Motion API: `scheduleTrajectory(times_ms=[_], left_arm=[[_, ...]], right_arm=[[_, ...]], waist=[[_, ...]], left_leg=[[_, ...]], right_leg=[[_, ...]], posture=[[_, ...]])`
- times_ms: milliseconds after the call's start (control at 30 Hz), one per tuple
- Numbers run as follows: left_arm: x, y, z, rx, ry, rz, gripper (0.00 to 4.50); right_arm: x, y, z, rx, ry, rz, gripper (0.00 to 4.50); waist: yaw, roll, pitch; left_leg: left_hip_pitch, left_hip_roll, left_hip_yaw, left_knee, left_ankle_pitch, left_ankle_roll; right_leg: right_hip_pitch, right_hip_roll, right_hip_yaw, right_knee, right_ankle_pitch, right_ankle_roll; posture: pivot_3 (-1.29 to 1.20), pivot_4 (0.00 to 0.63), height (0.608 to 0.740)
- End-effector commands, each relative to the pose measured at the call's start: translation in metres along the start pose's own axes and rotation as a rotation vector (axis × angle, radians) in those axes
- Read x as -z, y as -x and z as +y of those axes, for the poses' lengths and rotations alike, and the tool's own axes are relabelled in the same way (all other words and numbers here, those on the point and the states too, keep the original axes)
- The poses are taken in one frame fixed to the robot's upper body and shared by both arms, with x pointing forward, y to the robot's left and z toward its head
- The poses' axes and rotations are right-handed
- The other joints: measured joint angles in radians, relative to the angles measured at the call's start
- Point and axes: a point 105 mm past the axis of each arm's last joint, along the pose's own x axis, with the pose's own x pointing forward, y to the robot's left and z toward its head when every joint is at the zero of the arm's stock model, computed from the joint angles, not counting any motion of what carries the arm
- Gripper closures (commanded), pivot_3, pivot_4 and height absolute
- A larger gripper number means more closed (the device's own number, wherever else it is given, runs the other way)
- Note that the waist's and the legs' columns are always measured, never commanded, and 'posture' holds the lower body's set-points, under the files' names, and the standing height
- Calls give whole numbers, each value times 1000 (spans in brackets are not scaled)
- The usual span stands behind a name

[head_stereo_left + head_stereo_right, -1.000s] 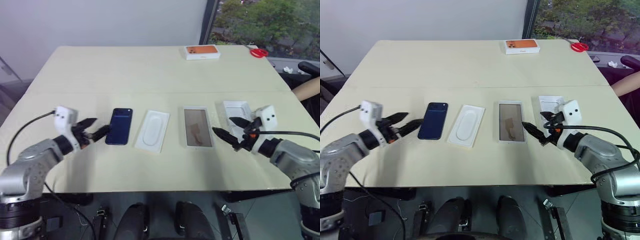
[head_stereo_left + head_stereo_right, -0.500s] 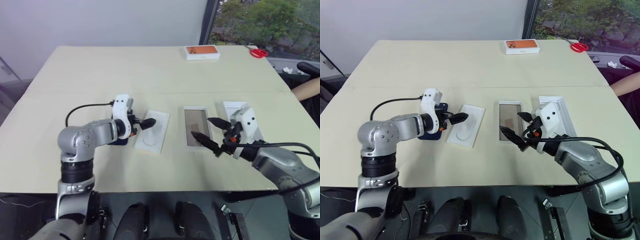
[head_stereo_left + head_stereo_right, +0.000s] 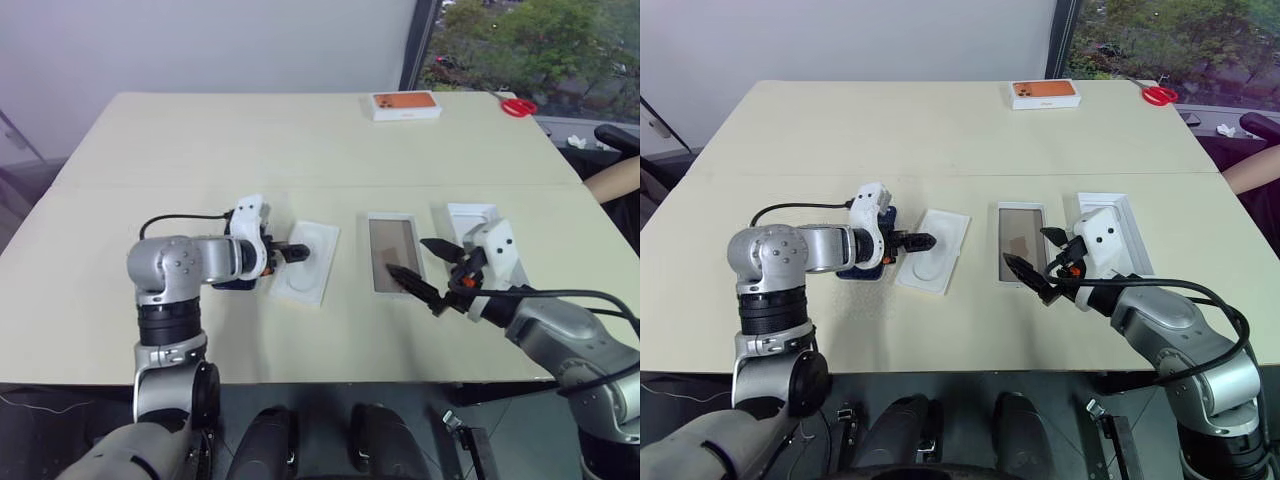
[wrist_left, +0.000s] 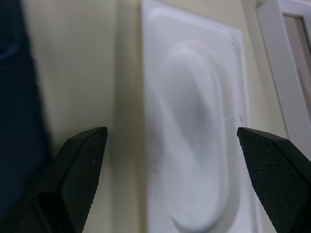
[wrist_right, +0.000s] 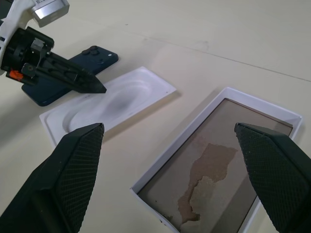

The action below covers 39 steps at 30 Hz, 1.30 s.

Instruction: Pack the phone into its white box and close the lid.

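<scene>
Cream-coloured table (image 3: pixel 300 140) carries a row of items across its near half. From left to right lie the phone (image 3: pixel 866 268), a thin white insert (image 3: pixel 305 262) with an oval hollow, the white box (image 3: pixel 392 254) with its brownish floor showing, and the lid (image 3: pixel 470 214) lying inside-up.

The phone is dark blue and lies flat, mostly hidden behind the left arm in the head views; its camera end points to the far side, as the right wrist view shows. It is outside the box, with the insert between the two.

The left gripper (image 3: pixel 292 251) reaches past the gap between phone and insert, its black fingers (image 4: pixel 82 172) spread apart and holding nothing. One fingertip sits over the insert. Whether the tips touch the table or the insert I cannot tell.

The right gripper (image 3: pixel 428 272) hangs over the near right part of the white box, pointing left, its fingers (image 5: pixel 73 170) wide apart and empty. The lid lies just to the right of the box, partly behind this gripper's white wrist block.

At the far edge of the table sits an orange-topped box (image 3: pixel 405 104), and red scissors (image 3: pixel 517 104) lie to its right near the far right corner.
</scene>
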Motion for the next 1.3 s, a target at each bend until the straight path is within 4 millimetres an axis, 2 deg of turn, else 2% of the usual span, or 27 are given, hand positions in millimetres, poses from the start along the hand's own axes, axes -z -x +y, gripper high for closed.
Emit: scheduleTrajectory(times_ms=[33, 167, 233, 300, 500, 767, 967, 1067, 1167, 1300], left_arm=[[0, 0, -8, 42, -5, 14, 20], [3, -2, -6, 45, 12, 32, 20], [5, -2, -4, 43, 12, 39, 532], [6, -2, -4, 42, 7, 44, 1299], [4, -1, -5, 58, 25, 36, 4461], [-13, 10, 8, 122, 192, -58, 4461], [-33, 17, 0, 251, 313, -135, 4461], [-44, 14, -23, 336, 313, -149, 4461], [-42, 3, -55, 387, 271, -112, 4461], [-43, -9, -74, 372, 293, -108, 4461]], right_arm=[[-14, 3, 6, -9, 41, -59, 0], [-14, 3, 8, -12, 41, -59, 0], [-13, 3, 9, -14, 39, -59, 0], [-13, 3, 9, -16, 39, -58, 0], [-13, 2, 11, -23, 38, -56, 0], [-13, 2, 14, -34, 35, -52, 0], [-15, 5, 11, -24, 47, -50, 0], [-21, 12, -1, 15, 88, -42, 0], [-22, 21, -13, 52, 116, -25, 0], [-20, 29, -22, 92, 133, -4, 0]], waist=[[0, 0, 0], [0, 0, 0], [1, 0, 0], [1, 0, 0], [0, 0, 0], [-1, 0, 0], [1, 0, 0], [4, -1, 0], [15, -1, 0], [24, -2, 0]], left_leg=[[0, 0, 0, 0, 0, 0], [0, 0, 0, 0, 0, 0], [0, 0, 0, 0, 0, 0], [0, 0, 0, 0, 0, 0], [0, 0, 0, 0, 0, 0], [0, 0, 0, 0, 0, 0], [0, 0, 0, 0, 0, 0], [0, -1, 0, 0, 0, 0], [0, -2, 0, 1, 0, 0], [0, -2, 0, 1, 0, 0]], right_leg=[[0, 0, 0, 0, 0, 0], [0, 0, 0, 0, 0, 0], [0, 0, 0, 0, 0, 0], [0, -1, 0, 0, 0, 0], [0, -1, 0, 0, 0, 0], [0, -1, 0, 0, 0, 0], [0, -1, 0, 0, 0, 0], [0, -1, 0, 0, 0, 0], [1, -2, 0, -1, 0, 0], [1, -2, 0, -1, 0, 0]], posture=[[0, 150, 740], [0, 150, 740], [0, 150, 740], [0, 150, 740], [0, 150, 740], [0, 150, 740], [0, 150, 740], [0, 150, 740], [0, 150, 740], [0, 150, 740]])
